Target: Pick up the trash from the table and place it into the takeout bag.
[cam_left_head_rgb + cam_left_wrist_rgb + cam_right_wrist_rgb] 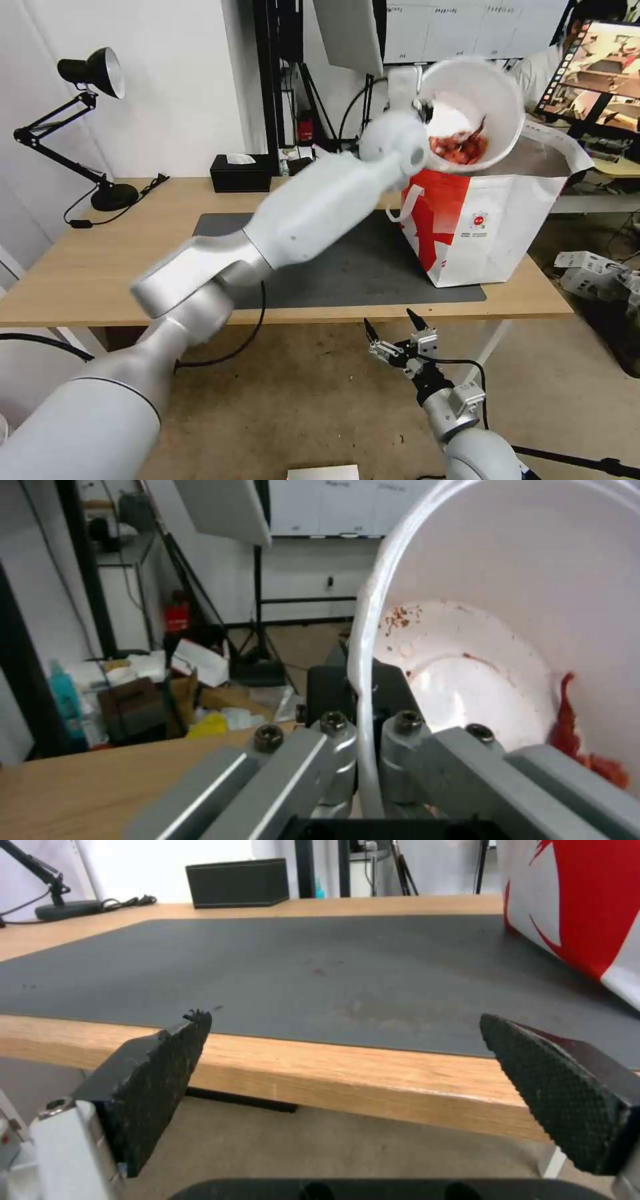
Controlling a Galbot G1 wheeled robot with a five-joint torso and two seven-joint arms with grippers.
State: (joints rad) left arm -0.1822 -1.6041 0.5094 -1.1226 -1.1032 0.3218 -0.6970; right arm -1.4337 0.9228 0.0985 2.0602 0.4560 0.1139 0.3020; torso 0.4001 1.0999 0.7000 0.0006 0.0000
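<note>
Currently left tool (363, 760) pinches rim of white bowl (477, 110), tipped above takeout bag (490, 227) at 1 o'clock. Tilt slowly; keep crayfish shells (460, 148) over opening. Right tool (399, 333) wide, idle in front of surface (87, 267) edge.

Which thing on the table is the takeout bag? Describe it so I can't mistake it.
Start at the long light-wood table and its dark grey mat. The takeout bag stands on the mat's far-right end, under the tilted white bowl that the left gripper holds. It is the tall boxy red-and-white tote with white strap handles, unlike the low black tissue box behind.
</note>
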